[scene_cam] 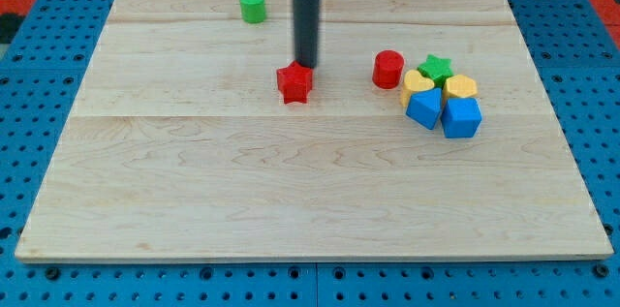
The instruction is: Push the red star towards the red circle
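Red star (294, 83) serves as our landmark, lying on the wooden board (291, 200). We find my tip (306, 64) touching its upper right edge; we carry no fingers, only this bare rod. Right of the star, apart from it, stands the red circle (387, 69). Beyond that cluster a green star (437, 67), a yellow heart, a yellow hexagon and two blue blocks (423, 108) (461, 117). Up-left of the star sits a green cylinder (253, 5).

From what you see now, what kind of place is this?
Probably a robotics lab bench: a pale wooden board lies on a blue perforated base, with small blocks like the red star and red circle, and my tip just above the star.
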